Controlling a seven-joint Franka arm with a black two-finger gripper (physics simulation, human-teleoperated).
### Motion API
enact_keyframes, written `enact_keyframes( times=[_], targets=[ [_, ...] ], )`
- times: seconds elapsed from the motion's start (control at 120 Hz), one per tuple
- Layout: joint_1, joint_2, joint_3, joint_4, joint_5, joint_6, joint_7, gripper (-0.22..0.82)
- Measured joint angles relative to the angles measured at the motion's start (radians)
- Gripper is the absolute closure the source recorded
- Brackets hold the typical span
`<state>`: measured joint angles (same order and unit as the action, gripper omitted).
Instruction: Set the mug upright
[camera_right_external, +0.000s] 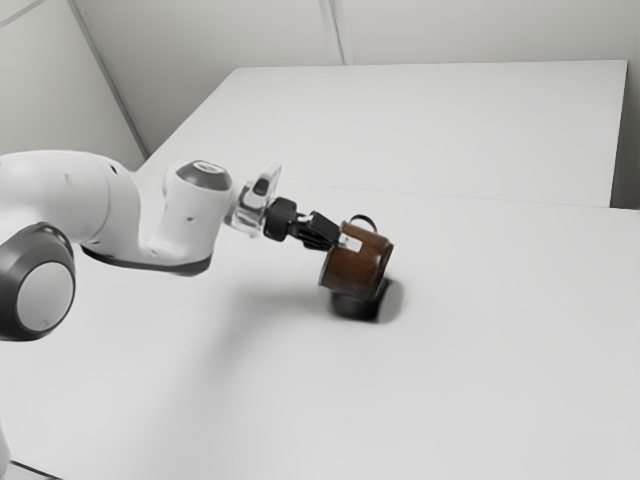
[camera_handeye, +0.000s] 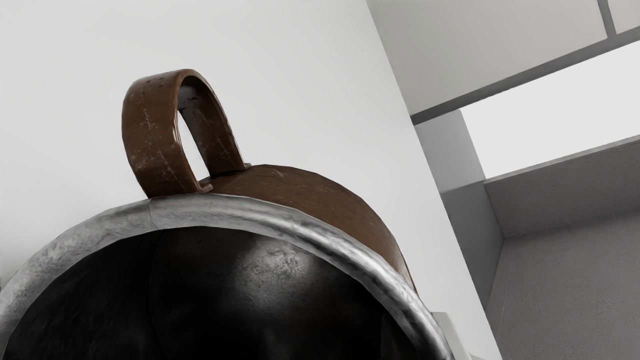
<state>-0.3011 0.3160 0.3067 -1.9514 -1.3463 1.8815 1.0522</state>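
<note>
"Pale walls (camera_right_external: 480, 30) are seen around a broad white surface (camera_right_external: 480, 350), and a thin seam is drawn across its far part. What is found on it?"

"A brown mug (camera_right_external: 357, 270) is seen over the middle of the surface, at the end of the white arm (camera_right_external: 190, 215). It is tipped well over, not upright."

"Is it being held?"

"Yes, it is gripped by the black claw (camera_right_external: 346, 243), as far as can be judged. A pale fingertip is laid against the mug's near side in the exterior view, while the far side of the grip is hidden by the mug."

"And is it rested on the surface?"

"It seems to be held just above it. A dark shadow (camera_right_external: 356, 306) is cast right beneath, and the mug's base is turned toward the exterior view's right and slightly down."

"Which way is the mouth pointed?"

"Toward the claw. In the wrist view the silvery rim (camera_handeye: 220, 210) is shown as a wide arc, and the black inside (camera_handeye: 200, 280) is looked straight into, with a soft gleam caught on its wall."

"What about the handle (camera_handeye: 145, 125)?"

"It is carried on the mug's upper side, with its brown loop clear of the claw. One pale finger (camera_handeye: 450, 330) is seen just outside the rim, well apart from the handle."
</note>
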Motion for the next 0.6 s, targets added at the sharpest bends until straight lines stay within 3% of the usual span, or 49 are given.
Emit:
enact_keyframes(
  times=[0.342, 0.6],
  targets=[
    [-0.019, -0.065, 0.003, 0.009, 0.324, 0.143, -0.154, 0.77],
    [-0.058, -0.111, 0.008, 0.009, 0.741, 0.231, -0.378, 0.77]
  ],
)
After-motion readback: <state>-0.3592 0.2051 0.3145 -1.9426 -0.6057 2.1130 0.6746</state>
